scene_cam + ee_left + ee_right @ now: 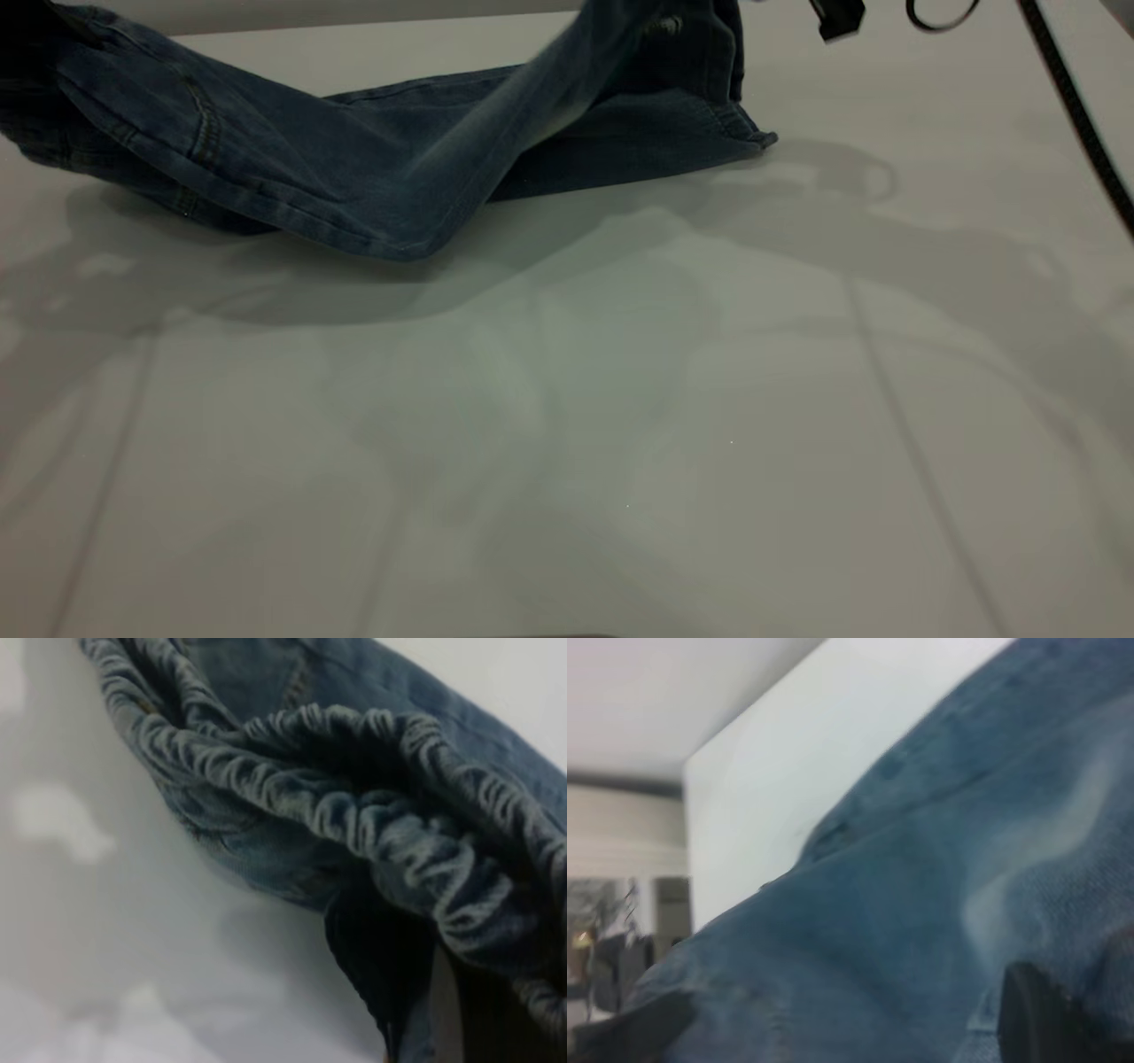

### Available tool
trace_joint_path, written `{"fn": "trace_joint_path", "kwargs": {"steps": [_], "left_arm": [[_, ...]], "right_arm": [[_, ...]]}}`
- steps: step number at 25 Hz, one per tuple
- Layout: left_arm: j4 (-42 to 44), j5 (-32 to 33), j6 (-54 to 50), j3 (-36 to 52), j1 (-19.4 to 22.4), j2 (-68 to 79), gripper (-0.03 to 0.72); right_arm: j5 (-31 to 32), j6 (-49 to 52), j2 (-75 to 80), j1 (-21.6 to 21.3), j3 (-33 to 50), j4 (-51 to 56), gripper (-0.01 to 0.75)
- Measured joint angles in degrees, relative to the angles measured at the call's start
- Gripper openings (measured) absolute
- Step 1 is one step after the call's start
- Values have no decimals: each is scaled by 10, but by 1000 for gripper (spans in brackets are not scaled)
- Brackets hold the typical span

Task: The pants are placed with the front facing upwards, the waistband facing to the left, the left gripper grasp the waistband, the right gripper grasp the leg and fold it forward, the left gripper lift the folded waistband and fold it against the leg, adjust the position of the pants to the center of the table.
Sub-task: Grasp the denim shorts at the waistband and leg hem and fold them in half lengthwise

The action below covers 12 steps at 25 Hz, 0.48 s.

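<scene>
You have the pants (372, 177) at the far edge of the table (620, 425), both ends raised for the forward fold. The left gripper sits at the top left corner of the frame, apparently clenched on the ruched waistband (372, 815); the right gripper (1050, 1028) looks clamped on the leg, though denim hides both jaws.
</scene>
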Motion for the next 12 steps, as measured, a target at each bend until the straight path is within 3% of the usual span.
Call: {"fn": "trace_joint_path", "kwargs": {"steps": [8, 12], "left_arm": [[4, 67, 89, 0, 0, -12, 98], [38, 100, 97, 0, 0, -13, 98]], "right_arm": [[51, 82, -60, -20, 4, -137, 27], [76, 110, -74, -29, 62, -170, 27]]}}
